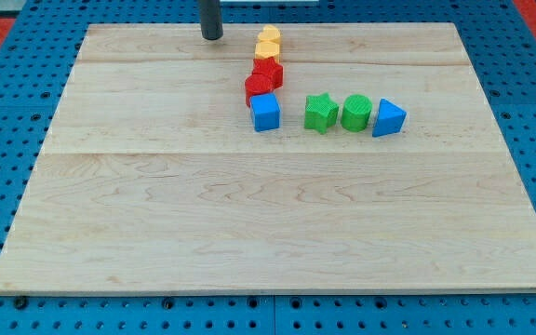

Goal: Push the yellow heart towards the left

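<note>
Blue pegboard [529, 112] frames a pale wooden board [277, 233] that fills most of the view. On its upper half, just right of centre, a chain of blocks runs down from the view's top: the yellow heart, then a yellow block [269, 38], shape unclear, touching it, then two red blocks [269, 71] [258, 88] pressed together, shapes hard to read, and a blue cube [266, 113] at the chain's lower end. To the cube's right, apart from it, sits a row of three: a green star [320, 113], a green cylinder-like block [356, 113] just beside it, and a blue triangular block [388, 118] touching that one. My tip [212, 36] rests near the board's top edge, left of the yellow heart and clear of it, touching no block; being a bare rod, it has nothing to open or close.
</note>
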